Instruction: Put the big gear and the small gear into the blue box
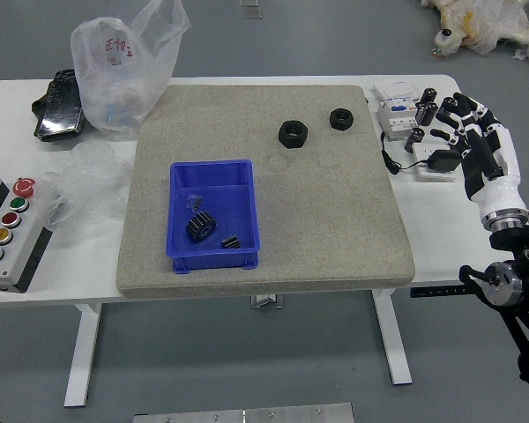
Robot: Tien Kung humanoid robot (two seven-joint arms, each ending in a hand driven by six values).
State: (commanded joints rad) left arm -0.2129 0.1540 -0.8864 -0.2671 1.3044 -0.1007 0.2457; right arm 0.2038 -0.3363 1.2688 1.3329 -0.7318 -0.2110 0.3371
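Red characters (119,51), too blurred to read surely, mark the clear plastic bag (128,79).

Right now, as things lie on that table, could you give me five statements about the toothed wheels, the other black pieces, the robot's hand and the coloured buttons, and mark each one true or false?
1. Both the big gear and the small gear lie in the blue box. True.
2. The small gear is to the left of the big one. False: it is to the right.
3. The two black nuts are in the box too. False: they sit on the tan mat, beyond the box and to its right.
4. The right hand is over the box. False: it is at the table's right side.
5. The button nearest the robot on the control panel is blue. True.
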